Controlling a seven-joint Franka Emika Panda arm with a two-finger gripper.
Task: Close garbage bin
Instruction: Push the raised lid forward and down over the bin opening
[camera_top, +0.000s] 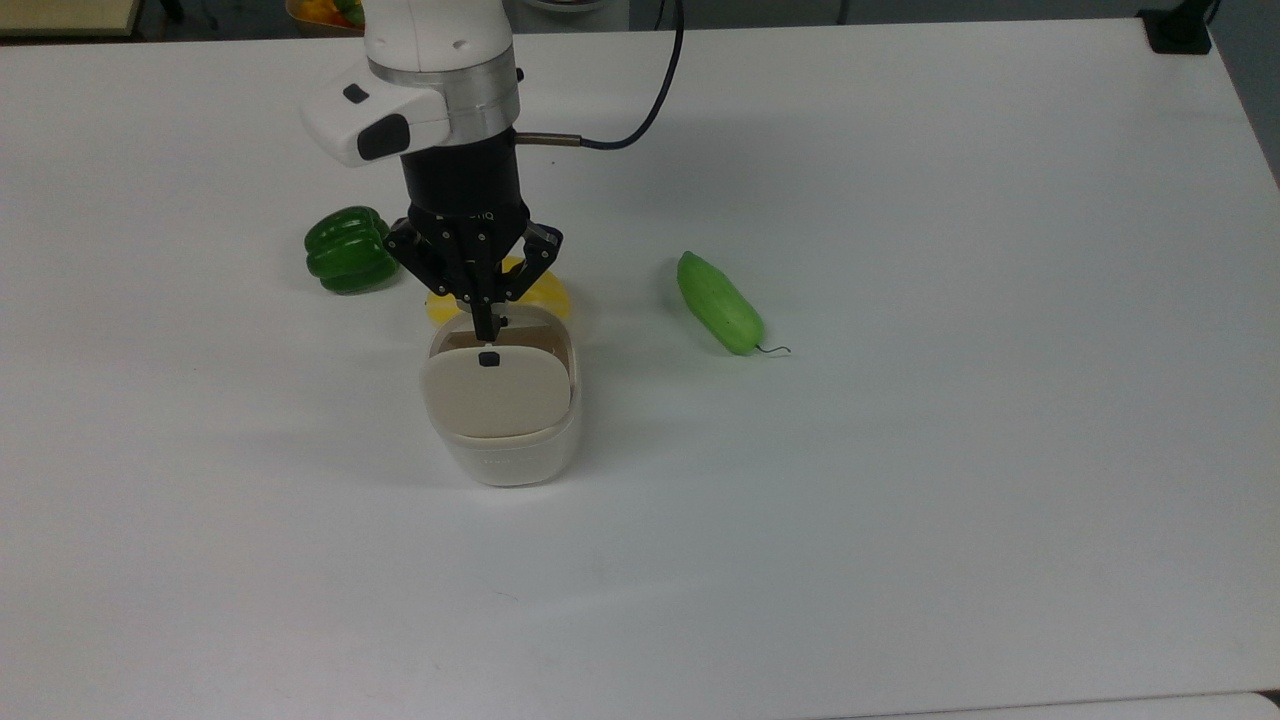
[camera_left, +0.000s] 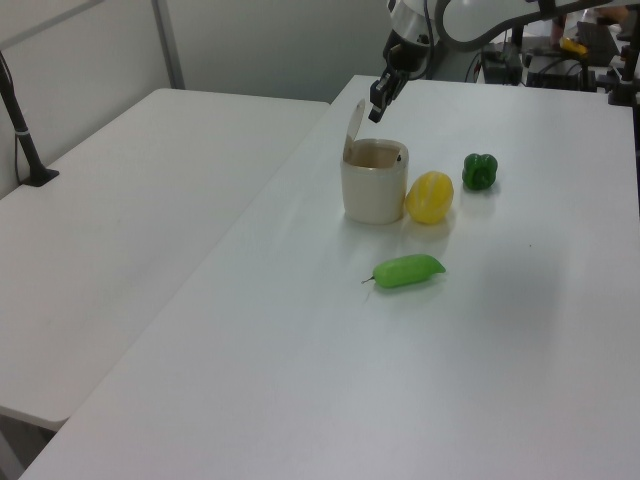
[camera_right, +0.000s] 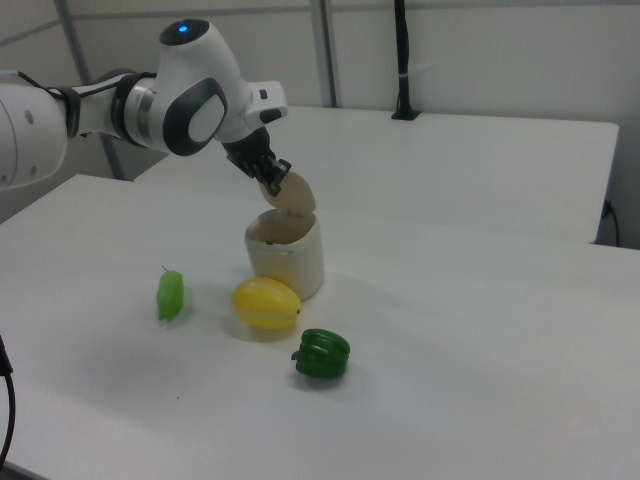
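Off-white garbage bin (camera_top: 510, 455) sits open-lidded just below the pincer (camera_top: 487, 333)

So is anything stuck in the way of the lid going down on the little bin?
Nothing visible is. The gripper is right at the raised lid, and the garbage bin has a clear rim. The yellow melon sits beside it, outside.

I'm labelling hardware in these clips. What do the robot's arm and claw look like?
The arm is glossy white with rounded shells, dark grey joint caps and a blue light in the right view. A silver ring joins a black wrist cylinder with faint white lettering. A dark cable loops off. The claw is black, with linkage fingers.
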